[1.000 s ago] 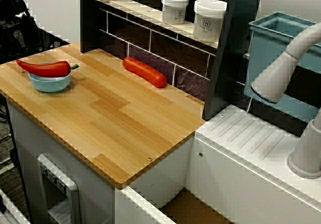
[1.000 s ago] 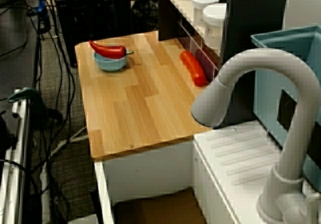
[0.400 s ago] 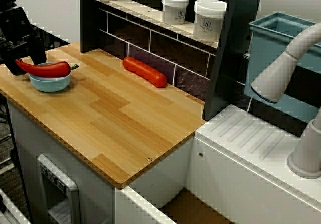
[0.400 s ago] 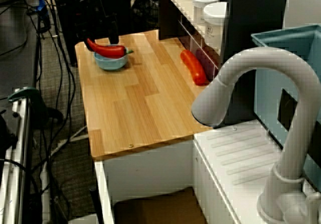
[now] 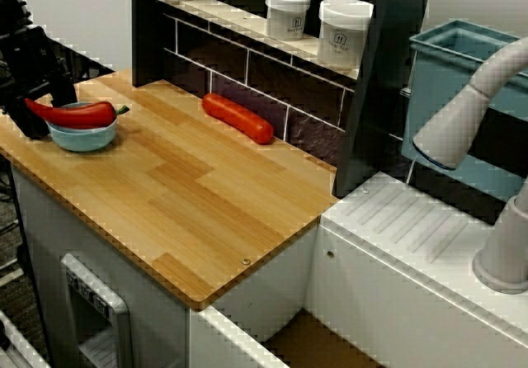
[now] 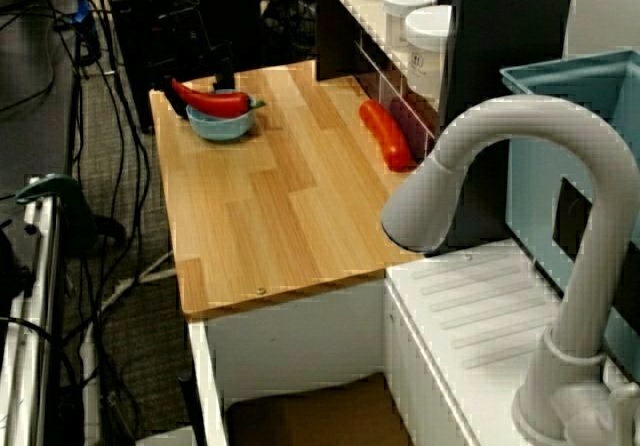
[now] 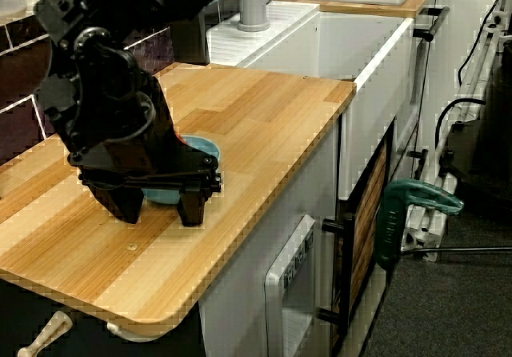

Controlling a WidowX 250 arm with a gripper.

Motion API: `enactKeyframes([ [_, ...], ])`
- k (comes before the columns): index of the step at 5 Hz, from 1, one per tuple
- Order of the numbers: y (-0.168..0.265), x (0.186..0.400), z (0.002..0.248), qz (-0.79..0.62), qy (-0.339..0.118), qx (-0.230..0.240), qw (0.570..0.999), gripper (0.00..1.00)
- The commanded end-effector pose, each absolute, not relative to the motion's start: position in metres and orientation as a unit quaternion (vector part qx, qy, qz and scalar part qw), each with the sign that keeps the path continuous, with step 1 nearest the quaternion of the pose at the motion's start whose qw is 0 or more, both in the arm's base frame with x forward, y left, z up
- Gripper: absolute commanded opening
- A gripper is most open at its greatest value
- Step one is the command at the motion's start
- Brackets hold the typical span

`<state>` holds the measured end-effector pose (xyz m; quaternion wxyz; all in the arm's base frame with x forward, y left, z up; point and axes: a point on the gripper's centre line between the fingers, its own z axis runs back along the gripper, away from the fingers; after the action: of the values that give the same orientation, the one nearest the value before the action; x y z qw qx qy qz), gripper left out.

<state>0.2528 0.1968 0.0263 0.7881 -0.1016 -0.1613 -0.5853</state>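
Note:
A red chili pepper (image 5: 73, 112) lies across a small light-blue bowl (image 5: 81, 135) at the left end of the wooden counter (image 5: 190, 195). My black gripper (image 5: 45, 104) stands open over the pepper's pointed end, one finger on each side of the bowl's rim. In the view from over the tap, the gripper (image 6: 200, 91) sits at the far corner around the pepper (image 6: 215, 99) and bowl (image 6: 222, 124). In the view from the counter's end, the gripper (image 7: 158, 205) reaches down to the wood. It hides the pepper and most of the bowl (image 7: 194, 146).
A long red sausage-shaped thing (image 5: 238, 117) lies by the tiled back wall. Three white jars (image 5: 288, 12) (image 5: 344, 31) stand on the shelf above. At the right are a grey tap (image 5: 462, 120), a teal bin (image 5: 462, 63) and a white drainer (image 5: 412, 228).
A moment ago the gripper was higher up. It came down from above around the pepper's tip and the bowl. Pepper and bowl have not moved.

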Motion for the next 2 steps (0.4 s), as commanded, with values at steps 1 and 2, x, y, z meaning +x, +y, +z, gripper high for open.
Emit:
enactKeyframes([
  [1, 0.177, 0.274, 0.037, -0.598, -0.154, -0.092, 0.781, 1.0],
  [2, 0.161, 0.273, 0.038, -0.608, -0.151, -0.102, 0.773, 1.0],
])
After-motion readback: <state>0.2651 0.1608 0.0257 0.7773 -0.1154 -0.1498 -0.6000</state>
